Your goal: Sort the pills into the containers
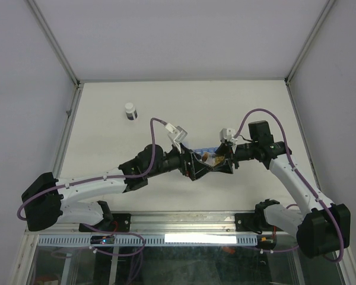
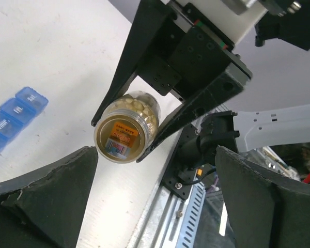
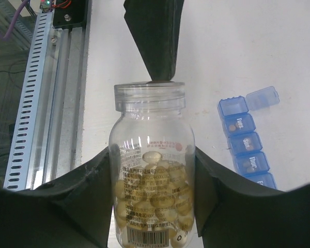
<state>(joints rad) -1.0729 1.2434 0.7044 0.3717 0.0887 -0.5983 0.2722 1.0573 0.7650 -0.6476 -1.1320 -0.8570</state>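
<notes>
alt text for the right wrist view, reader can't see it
A clear bottle of pale yellow pills is clamped in the right gripper, its neck pointing away toward a finger of the left gripper. A blue pill organiser lies on the white table at right, its far lid open.

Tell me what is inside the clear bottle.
Pale yellow pills fill the bottle roughly halfway; above them it looks empty. Label print and the right gripper hide some pills.
</notes>
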